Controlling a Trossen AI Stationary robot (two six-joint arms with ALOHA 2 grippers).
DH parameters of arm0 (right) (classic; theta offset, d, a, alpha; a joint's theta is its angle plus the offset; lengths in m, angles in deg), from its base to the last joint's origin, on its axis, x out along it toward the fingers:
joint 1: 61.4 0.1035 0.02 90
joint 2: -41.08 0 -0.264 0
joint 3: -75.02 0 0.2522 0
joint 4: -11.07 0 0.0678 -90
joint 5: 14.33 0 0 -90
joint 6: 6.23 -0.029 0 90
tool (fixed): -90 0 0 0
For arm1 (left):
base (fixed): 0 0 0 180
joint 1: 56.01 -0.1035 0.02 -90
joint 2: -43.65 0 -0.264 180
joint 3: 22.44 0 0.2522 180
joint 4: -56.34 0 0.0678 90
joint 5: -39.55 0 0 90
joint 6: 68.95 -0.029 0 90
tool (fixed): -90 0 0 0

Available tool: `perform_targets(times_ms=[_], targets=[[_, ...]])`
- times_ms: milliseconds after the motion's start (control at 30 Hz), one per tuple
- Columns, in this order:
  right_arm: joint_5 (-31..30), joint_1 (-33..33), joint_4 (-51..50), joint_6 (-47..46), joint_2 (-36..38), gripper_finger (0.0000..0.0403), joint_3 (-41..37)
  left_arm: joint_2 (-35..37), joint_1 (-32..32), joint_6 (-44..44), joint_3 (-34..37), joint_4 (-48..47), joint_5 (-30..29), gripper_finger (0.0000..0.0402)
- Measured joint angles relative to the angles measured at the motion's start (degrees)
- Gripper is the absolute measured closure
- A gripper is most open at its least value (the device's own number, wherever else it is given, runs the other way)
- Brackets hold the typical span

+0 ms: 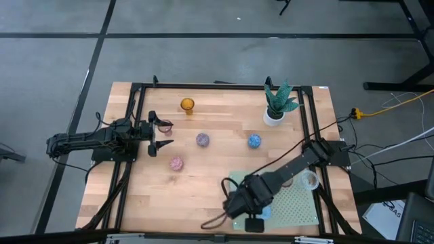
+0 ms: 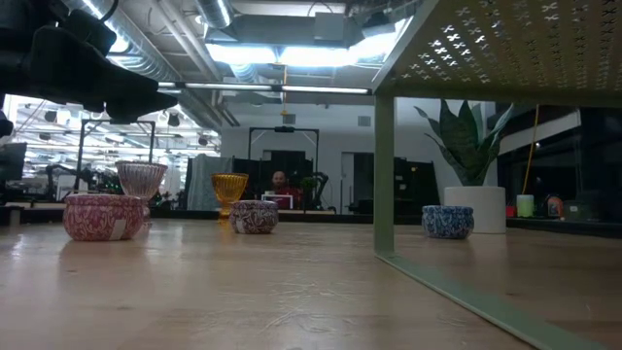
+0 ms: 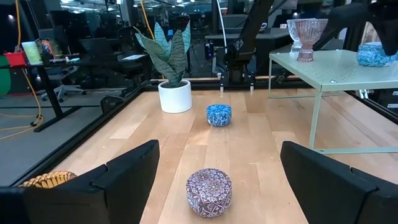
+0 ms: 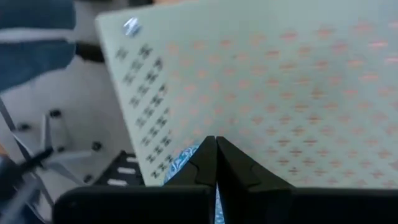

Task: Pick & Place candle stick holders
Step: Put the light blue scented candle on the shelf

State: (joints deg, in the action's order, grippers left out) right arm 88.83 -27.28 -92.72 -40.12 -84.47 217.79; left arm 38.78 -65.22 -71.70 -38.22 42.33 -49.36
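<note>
Apart from a few letters on a white item off the table, no legible text, labels, brands or nos. showed in any view. Nothing readable on the candle stick holders [image 1: 203, 139], plant pot [image 1: 274, 117] or green perforated mat [image 1: 298, 203]; other background room items too blurred to read.

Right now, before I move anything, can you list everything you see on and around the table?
amber holder: one, amber, far side of the table
pinkish glass holders: two, one beside the left gripper, one on the stand
purple holder: one, purple, mid-table
blue holder: one, blue, near the pot
pink holder: one, pink, mid-table
stand: one, pale green, perforated, near right corner
clear glass holder: one, on the stand
light blue holder: one, on the stand, at the right gripper
plant pot: one, white, far right
people: two, one far behind, one close to the table, legs showing
left gripper: open, left side
right gripper: shut, over the stand
</note>
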Motion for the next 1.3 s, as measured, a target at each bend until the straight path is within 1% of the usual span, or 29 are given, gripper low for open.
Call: perform_targets(times_ms=[67,233,533,633,767,867,967,1167,1300], targets=[[0.19,1.17,-0.01,2.54,0.0,0.0399,0.0,0.0,0.0,0.0,0.0,-0.02,0.0,0.0068],[0.06,3.86,0.01,5.59,0.27,0.0395,-0.02,0.0,0.01,0.0,0.0,0.0,0.0,0.0068],[-4.95,6.83,-0.01,7.34,1.77,0.0398,-0.02,0.0,0.02,0.0,-0.02,-0.02,0.0,0.0068],[-5.97,7.47,0.34,7.25,2.96,0.0398,-1.29,0.0,0.01,0.0,0.0,-0.01,0.02,0.0068],[-6.11,7.73,-0.02,5.11,6.12,0.04,-8.33,0.0,0.01,0.0,-0.01,0.0,0.0,0.0068],[-6.95,7.9,1.27,3.37,8.18,0.0398,-11.43,0.0,0.0,0.0,0.0,0.0,0.0,0.0068],[-7.27,8.19,-0.37,1.15,10.56,0.0398,-12.22,0.0,0.02,0.0,-0.01,-0.01,0.02,0.0068],[-9.06,10.1,0.01,-0.22,11.91,0.04,-12.26,0.0,0.0,0.0,0.0,0.0,0.0,0.0068],[-12.66,10.19,0.02,0.49,11.83,0.0395,-12.28,0.0,0.02,0.0,-0.01,0.0,0.01,0.0068]])
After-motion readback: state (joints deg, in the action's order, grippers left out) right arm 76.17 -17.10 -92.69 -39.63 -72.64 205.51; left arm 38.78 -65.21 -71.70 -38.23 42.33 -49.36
